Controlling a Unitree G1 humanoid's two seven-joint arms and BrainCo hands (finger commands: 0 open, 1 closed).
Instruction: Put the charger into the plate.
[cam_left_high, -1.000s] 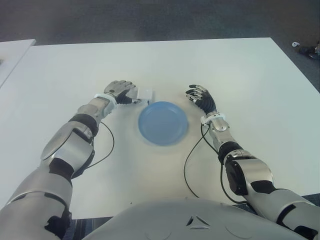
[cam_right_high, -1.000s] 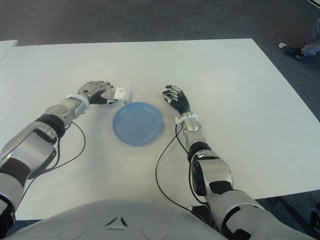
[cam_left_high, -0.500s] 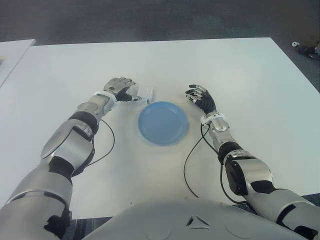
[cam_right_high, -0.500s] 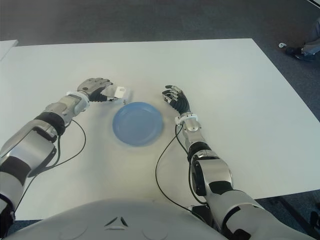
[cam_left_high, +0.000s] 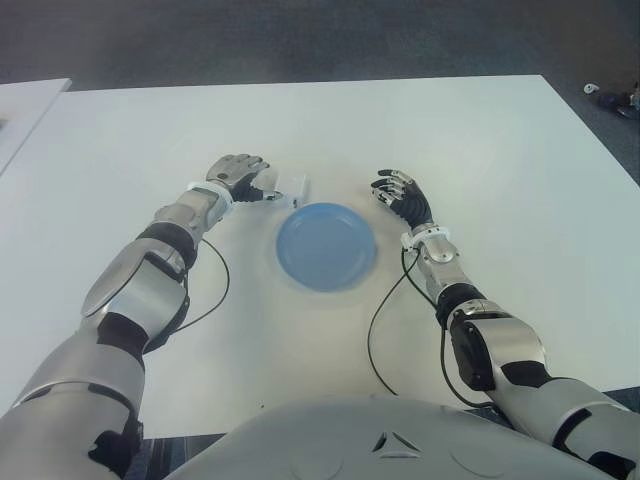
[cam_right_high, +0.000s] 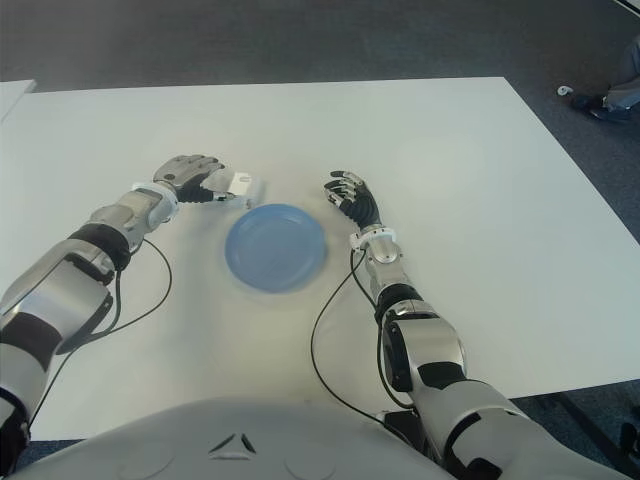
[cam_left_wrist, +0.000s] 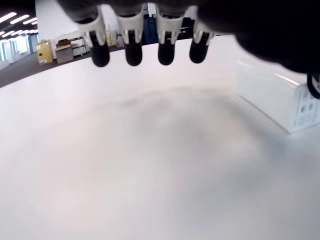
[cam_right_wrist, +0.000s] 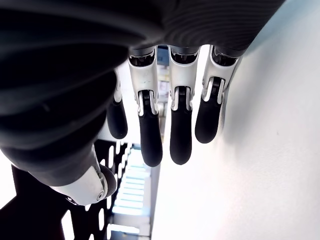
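Charger (cam_left_high: 292, 186) lies on the table (cam_left_high: 480, 140) beside the plate's (cam_left_high: 326, 246) far-left rim. Left hand (cam_left_high: 240, 177) sits alongside it, fingers extended, gripping nothing. Right hand (cam_left_high: 400, 193), loosely curled and empty, idles right of the plate. Judged light, rigid, smooth: pinch opposite flat sides.

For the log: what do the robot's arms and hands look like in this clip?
Both arms have silver-grey shells with black joints, and a thin black cable hangs loose along each forearm. The left hand has a grey metallic back, a white wrist band and white-collared fingers with black tips. The right hand looks darker, with black finger segments and silver knuckles.
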